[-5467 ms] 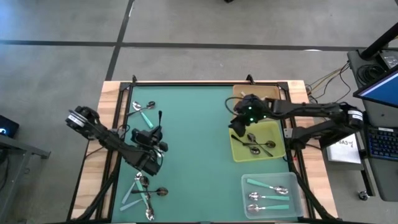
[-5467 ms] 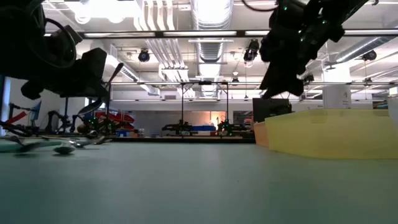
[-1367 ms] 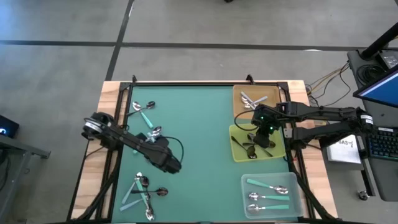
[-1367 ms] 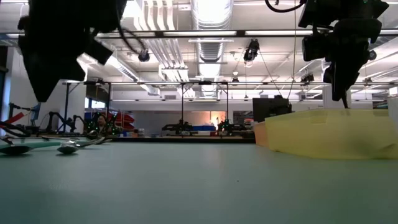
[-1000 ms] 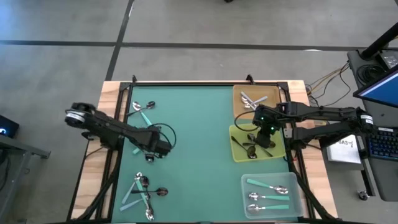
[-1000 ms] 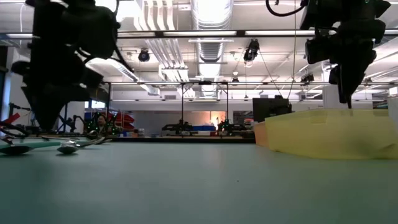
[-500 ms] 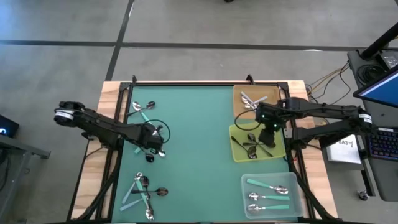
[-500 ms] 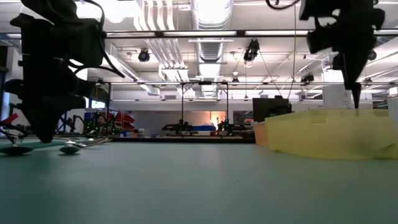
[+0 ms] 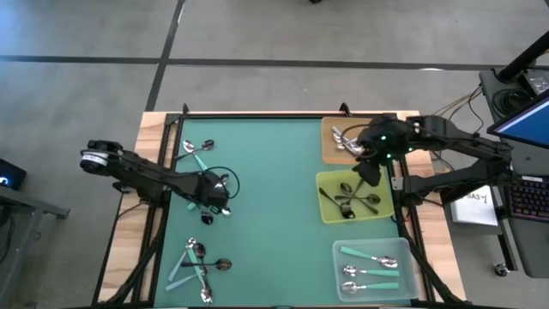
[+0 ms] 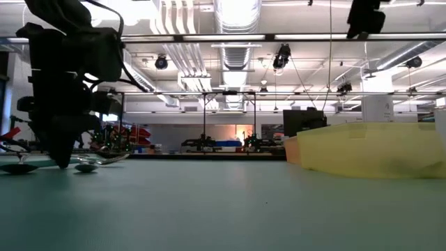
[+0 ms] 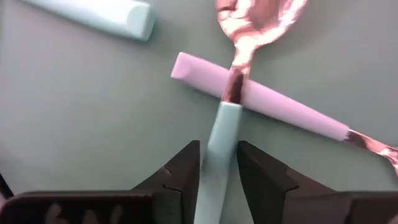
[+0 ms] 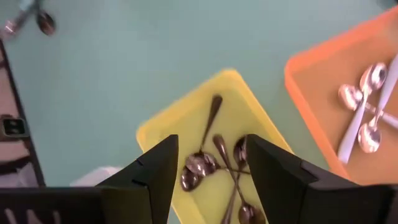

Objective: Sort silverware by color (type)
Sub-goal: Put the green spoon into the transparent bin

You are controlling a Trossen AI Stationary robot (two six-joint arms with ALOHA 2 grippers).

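My left gripper point(image 11: 217, 152) points down at the left middle of the green mat point(image 9: 266, 197), open. Its fingers stand on either side of the handle of a teal-handled spoon point(image 11: 233, 74). That spoon lies across the pale handle of a second spoon point(image 11: 267, 104). My right gripper point(image 12: 210, 158) hangs open and holds nothing, high above the yellow tray point(image 9: 330, 210) of dark spoons point(image 12: 208, 155). More spoons lie at the far left point(image 9: 196, 151) and in a pile at the near left point(image 9: 197, 262). My left gripper comes from above, one finger point(image 11: 185, 171) on each side of the teal handle point(image 11: 221, 127) near its free end, the fingers across it. The spoon lies flat on the mat. Whether the fingers touch the handle I cannot tell.
An orange tray point(image 9: 328, 146) with silver spoons stands at the far right. A clear tray point(image 9: 410, 279) with teal-handled spoons stands at the near right. The mat's middle is bare. The teal handle point(image 11: 99, 12) of another spoon lies close to my left gripper.
My left gripper has sunk until its fingertips are at the mat beside the spoons. My right gripper has risen to high above the yellow tray, leaving the dark spoons in the tray.
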